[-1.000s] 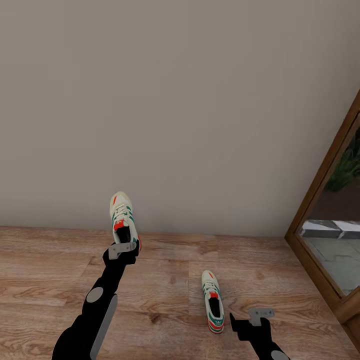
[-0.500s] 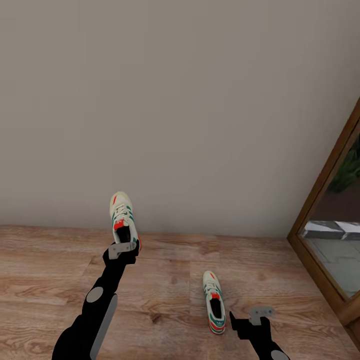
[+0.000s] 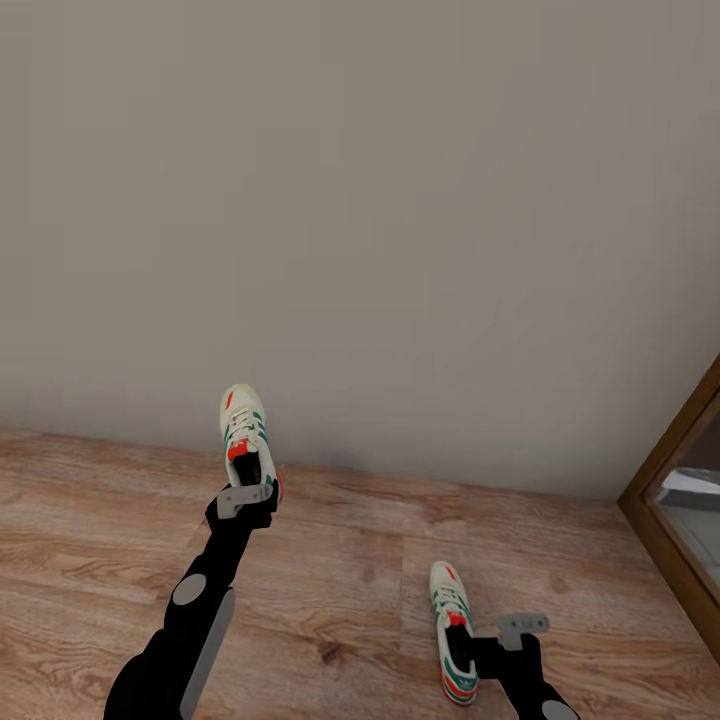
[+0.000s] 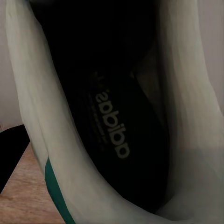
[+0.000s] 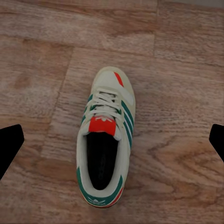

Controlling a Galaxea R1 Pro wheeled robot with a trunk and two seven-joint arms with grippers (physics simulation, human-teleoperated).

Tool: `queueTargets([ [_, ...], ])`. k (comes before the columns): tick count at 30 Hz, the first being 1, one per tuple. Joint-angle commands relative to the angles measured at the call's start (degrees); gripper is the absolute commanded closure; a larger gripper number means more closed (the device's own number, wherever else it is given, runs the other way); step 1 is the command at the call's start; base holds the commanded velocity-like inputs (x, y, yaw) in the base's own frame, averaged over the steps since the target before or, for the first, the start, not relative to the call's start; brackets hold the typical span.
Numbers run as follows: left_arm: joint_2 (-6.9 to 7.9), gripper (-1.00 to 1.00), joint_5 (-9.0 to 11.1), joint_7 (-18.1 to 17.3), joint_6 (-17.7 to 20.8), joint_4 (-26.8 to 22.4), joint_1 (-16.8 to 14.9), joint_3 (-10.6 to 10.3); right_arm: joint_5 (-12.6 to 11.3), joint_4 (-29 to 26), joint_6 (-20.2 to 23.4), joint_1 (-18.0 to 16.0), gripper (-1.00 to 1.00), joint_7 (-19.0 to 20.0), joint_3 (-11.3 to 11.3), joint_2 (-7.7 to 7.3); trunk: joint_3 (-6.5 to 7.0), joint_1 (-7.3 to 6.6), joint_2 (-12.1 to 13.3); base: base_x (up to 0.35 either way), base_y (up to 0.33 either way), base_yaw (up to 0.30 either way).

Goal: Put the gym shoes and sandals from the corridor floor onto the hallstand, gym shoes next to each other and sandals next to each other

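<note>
Gym shoe one (image 3: 244, 440) sat raised at the tip of the left gripper (image 3: 246, 497), toe pointing away from the arm toward the plain grey wall (image 3: 400, 220), heel end down against the gripper's grey bracket. Seen in the left wrist view, the dark insole with pale lettering (image 4: 112, 126) and cream lining (image 4: 32, 112) of that shoe crowded right up to the camera, and a green stripe (image 4: 55, 186) edged its side; the left gripper was clamped on the shoe at the heel opening, with one dark fingertip showing at the left edge, outside the shoe. Gym shoe two (image 3: 452, 630) lay flat on the corridor floor (image 3: 330, 580), sole down, just beside the right gripper (image 3: 490, 650) on its inner side, toe aimed away from the arm toward the wall. From the right wrist view the same shoe (image 5: 106, 140) lay directly below and between the two dark fingertips (image 5: 9, 144), which stood wide apart and clear of it on either side, touching nothing. Red-orange tongue patch (image 5: 101, 125), white laces and green stripes faced up toward the camera. A brown wooden frame with a reflective pane (image 3: 680, 480) stood beyond the right gripper on its outer side, well apart from both shoes.
</note>
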Motion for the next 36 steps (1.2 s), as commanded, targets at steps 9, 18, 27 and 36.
queueTargets([
  [9, 0.02, 1.00, 0.45, 0.42, 0.26, -0.06, -0.02, -0.12, -0.02, -0.11, 0.34, -0.01, -1.00, 0.06, 0.01, 0.00, -0.08, -0.01, -0.02, 0.007, 0.010, 0.016],
  [18, 0.02, 1.00, 0.44, 0.42, 0.26, -0.08, -0.02, -0.12, -0.19, -0.11, 0.34, 0.02, -1.00, 0.07, -0.20, 0.00, -0.08, -0.01, -0.02, 0.000, 0.076, 0.000],
  [27, 0.02, 1.00, 0.41, 0.42, 0.26, -0.10, -0.02, -0.12, -0.20, -0.11, 0.34, 0.01, -1.00, 0.10, -0.28, 0.00, -0.08, -0.01, -0.02, 0.000, 0.003, 0.000],
  [36, -0.15, 1.00, 0.11, 0.24, -2.48, -3.03, -0.01, -2.29, -0.26, -0.43, -2.56, -1.66, -1.00, 0.15, -1.01, -0.09, -0.08, -0.01, -0.02, 0.000, 0.000, 0.000],
])
